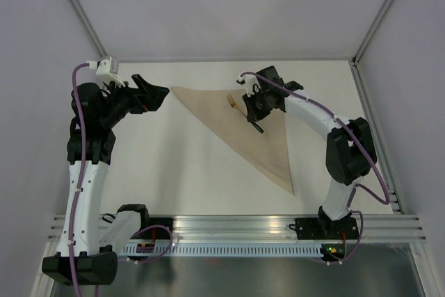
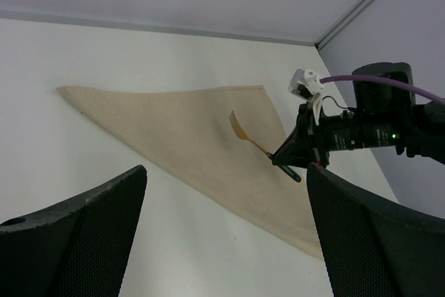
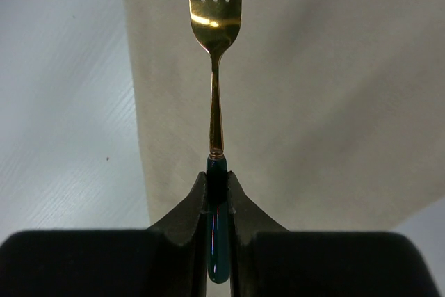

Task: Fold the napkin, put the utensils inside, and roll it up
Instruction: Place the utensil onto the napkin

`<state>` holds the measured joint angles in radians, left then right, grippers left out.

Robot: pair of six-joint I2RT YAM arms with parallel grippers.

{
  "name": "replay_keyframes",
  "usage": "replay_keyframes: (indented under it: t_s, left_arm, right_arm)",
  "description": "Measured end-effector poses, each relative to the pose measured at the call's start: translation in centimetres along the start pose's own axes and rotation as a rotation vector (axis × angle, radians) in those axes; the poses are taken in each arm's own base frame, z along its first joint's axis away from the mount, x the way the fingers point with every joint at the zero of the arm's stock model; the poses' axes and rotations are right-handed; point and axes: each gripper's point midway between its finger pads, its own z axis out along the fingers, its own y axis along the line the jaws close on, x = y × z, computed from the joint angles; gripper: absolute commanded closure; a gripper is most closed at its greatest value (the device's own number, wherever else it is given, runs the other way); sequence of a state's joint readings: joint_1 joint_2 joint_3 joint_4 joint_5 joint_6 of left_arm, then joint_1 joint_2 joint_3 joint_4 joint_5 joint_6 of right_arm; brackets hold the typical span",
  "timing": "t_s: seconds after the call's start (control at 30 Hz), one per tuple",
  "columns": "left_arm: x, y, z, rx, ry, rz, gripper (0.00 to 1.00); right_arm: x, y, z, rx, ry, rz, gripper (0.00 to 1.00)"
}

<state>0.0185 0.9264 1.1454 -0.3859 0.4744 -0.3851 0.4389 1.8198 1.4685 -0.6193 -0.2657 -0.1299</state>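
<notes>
Overhead, the napkin [image 1: 268, 151] is lying on the white table [image 1: 181, 165] as a folded triangle. One long edge runs along the far side, and a point trails down toward 5 o'clock. It fills the middle part of the surface.

The right claw [image 1: 248, 112] sits over the cloth near its far edge, pinching the fork [image 1: 234, 102]. From up here the fork is only a small gold fleck with a dark stub, its tines aimed toward 10 o'clock.

The right wrist camera shows far more. It's a gold fork [image 3: 215, 67] with a dark green handle, and the right claw [image 3: 217, 186] is clamped tight on that handle just below where the gold stem begins. The tines point to 12 o'clock over the beige napkin [image 3: 334, 102], with bare table out at 9 o'clock. Whether the tines touch the cloth, I cannot tell.

Over on the left, the left claw [image 1: 153, 92] hovers just off the napkin's 9 o'clock tip, clear of the fabric. Its own camera settles the state: the left claw [image 2: 226, 193] is spread wide, with nothing between its jaws. That view also catches the fork [image 2: 243, 131] side-on, tilted, in the other arm's grasp above the napkin [image 2: 174, 123].
</notes>
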Motion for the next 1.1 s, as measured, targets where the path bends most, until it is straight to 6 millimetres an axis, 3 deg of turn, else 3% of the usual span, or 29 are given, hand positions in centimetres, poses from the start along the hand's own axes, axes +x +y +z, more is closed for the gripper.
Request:
replay_keyframes:
  t_s: [0.17, 0.37, 1.1]
  left_arm:
    - [-0.1, -0.1, 0.0, 0.001, -0.002, -0.001, 0.0]
    - [-0.2, -0.1, -0.1, 0.001, -0.004, 0.0, 0.0]
    - [-0.2, -0.1, 0.0, 0.0, -0.002, -0.001, 0.0]
  right_arm:
    - [1.1, 4.3, 3.0, -0.044, 0.052, -0.032, 0.99]
    - [2.6, 6.7, 5.5, -0.048, 0.09, -0.058, 1.0]
    - [4.7, 7.0, 9.8, -0.016, 0.139, -0.035, 1.0]
